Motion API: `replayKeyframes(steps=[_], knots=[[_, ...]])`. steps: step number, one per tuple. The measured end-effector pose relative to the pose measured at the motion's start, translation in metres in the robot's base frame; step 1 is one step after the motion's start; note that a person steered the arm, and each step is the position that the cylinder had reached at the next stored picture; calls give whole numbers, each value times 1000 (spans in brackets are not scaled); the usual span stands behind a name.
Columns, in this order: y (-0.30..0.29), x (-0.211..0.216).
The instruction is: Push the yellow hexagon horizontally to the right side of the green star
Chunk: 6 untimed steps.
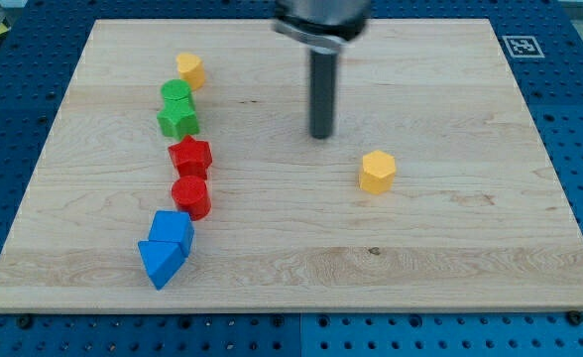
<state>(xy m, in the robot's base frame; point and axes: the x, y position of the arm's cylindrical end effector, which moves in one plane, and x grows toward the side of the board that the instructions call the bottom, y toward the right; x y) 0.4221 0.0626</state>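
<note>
The yellow hexagon [378,171] lies right of the board's middle. The green star [177,121] sits in a column of blocks at the view's left, far to the left of the hexagon and a little higher. My tip [321,136] rests on the board up and to the left of the hexagon, a short gap away, not touching it. The rod rises straight up from the tip to the view's top.
The left column runs top to bottom: another yellow block [190,69], a green block [175,95] against the star, a red star [189,157], a red cylinder [190,197], two blue blocks [166,248]. The wooden board [450,258] lies on a blue perforated table.
</note>
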Motion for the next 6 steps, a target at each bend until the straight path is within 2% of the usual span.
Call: replayKeyframes(steps=[1,2,3,4,6], knots=[[77,6],[92,55],[65,79],[12,79],[-2,68]])
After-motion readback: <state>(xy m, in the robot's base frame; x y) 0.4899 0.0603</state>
